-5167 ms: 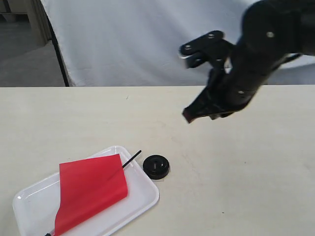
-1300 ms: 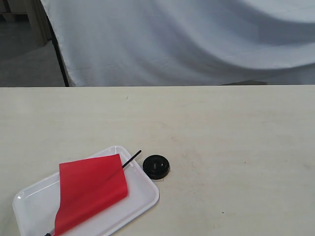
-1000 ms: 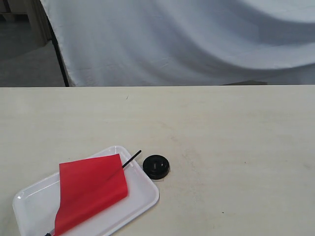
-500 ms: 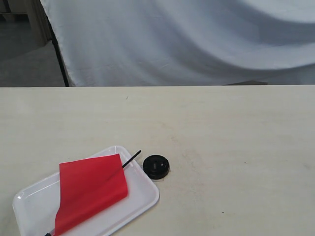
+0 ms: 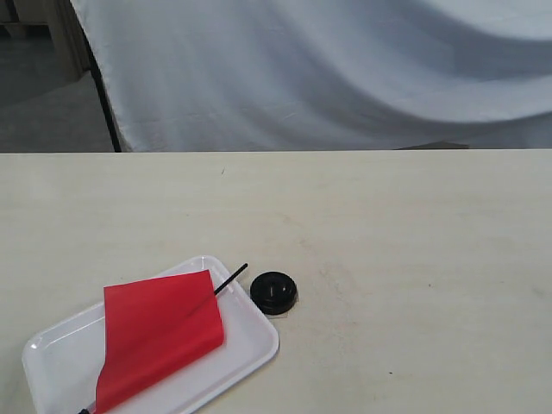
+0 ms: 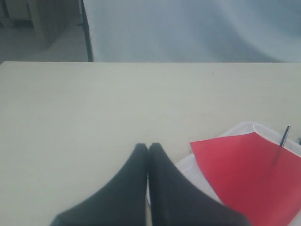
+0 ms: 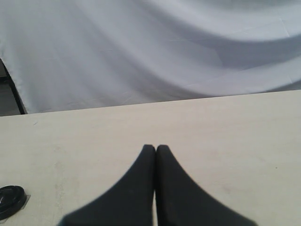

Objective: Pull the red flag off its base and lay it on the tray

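The red flag (image 5: pixel 159 335) lies flat on the white tray (image 5: pixel 250 349) at the table's front left, its black pole tip (image 5: pixel 233 277) sticking out over the rim. The small round black base (image 5: pixel 274 291) sits on the table just beside the tray, with nothing in it. Neither arm shows in the exterior view. In the left wrist view my left gripper (image 6: pixel 148 147) is shut and holds nothing, with the flag (image 6: pixel 249 174) and tray (image 6: pixel 244 127) off to one side. My right gripper (image 7: pixel 155 148) is shut with nothing in it, and the base (image 7: pixel 10 201) lies at that view's edge.
A white cloth backdrop (image 5: pixel 328 69) hangs behind the table's far edge. The pale table top (image 5: pixel 388 233) stretches right of the tray. A dark stand pole (image 5: pixel 103 95) rises at the back left.
About five seconds ago the right arm hung over the table's right side; it has withdrawn out of the exterior view. Over the last second nothing moved.
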`<control>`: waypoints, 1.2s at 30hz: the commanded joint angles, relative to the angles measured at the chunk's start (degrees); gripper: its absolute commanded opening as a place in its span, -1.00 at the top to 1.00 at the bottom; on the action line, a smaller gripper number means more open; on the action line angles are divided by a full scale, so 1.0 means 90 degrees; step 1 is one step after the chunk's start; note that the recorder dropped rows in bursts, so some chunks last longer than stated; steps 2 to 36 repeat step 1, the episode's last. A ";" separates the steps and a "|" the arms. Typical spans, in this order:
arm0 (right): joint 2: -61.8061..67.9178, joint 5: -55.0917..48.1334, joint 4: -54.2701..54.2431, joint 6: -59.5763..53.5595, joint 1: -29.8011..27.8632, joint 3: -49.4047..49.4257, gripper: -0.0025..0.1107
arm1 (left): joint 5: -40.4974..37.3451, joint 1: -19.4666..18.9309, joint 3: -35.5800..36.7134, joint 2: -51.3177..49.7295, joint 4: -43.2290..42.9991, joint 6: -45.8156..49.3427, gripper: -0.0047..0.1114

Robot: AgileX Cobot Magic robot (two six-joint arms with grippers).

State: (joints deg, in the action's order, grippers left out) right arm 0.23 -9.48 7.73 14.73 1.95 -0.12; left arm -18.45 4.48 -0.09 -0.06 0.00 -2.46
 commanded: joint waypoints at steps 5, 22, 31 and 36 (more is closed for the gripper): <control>-0.0025 -0.0001 0.0069 -0.0015 0.0036 0.0013 0.95 | 0.0000 0.0028 0.0010 0.0007 0.0000 0.0009 0.92; -0.0025 -0.0001 0.0069 -0.0015 0.0036 0.0013 0.95 | 0.0000 0.0028 0.0010 0.0007 0.0000 0.0009 0.92; -0.0025 -0.0001 0.0069 -0.0015 0.0036 0.0013 0.95 | 0.0000 0.0028 0.0010 0.0007 0.0000 0.0009 0.92; -0.0025 -0.0001 0.0069 -0.0015 0.0036 0.0013 0.95 | 0.0000 0.0028 0.0010 0.0007 0.0000 0.0009 0.92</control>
